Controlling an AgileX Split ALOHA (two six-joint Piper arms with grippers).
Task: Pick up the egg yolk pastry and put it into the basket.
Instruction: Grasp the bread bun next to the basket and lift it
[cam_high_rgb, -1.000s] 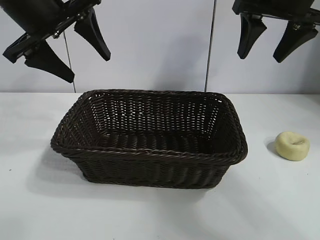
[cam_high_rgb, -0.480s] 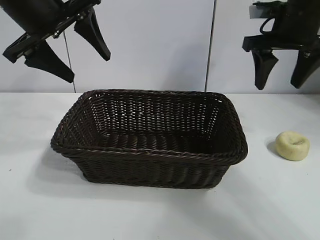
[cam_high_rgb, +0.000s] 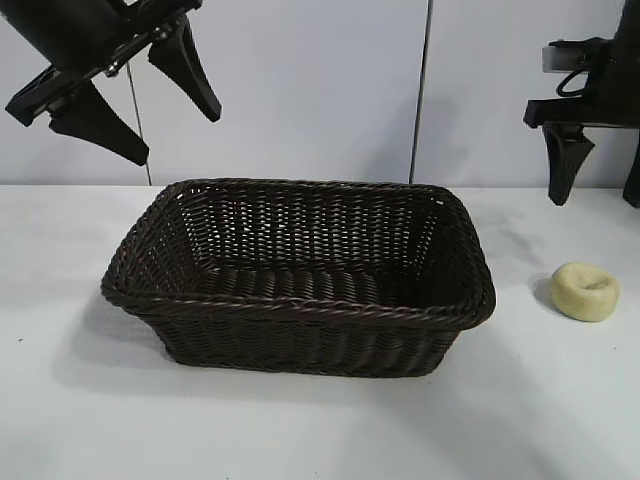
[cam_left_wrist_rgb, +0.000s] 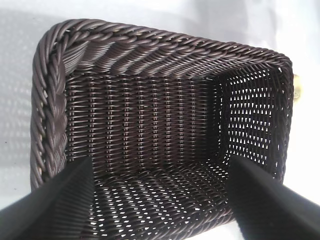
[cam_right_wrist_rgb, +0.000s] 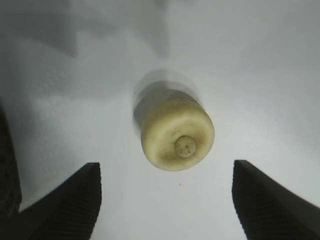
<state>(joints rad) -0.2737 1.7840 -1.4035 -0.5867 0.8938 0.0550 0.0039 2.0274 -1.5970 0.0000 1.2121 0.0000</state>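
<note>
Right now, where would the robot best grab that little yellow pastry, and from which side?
Probably from straight above, closing on the pastry's rounded sides. It lies flat and alone on the table, clear of the basket, and is low and round. The right tool hangs open above it, a finger on each side.

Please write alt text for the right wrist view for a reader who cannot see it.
A small pale-yellow egg yolk pastry lies on a white table, seen from above between the open fingers of the right gripper, which holds nothing.
</note>
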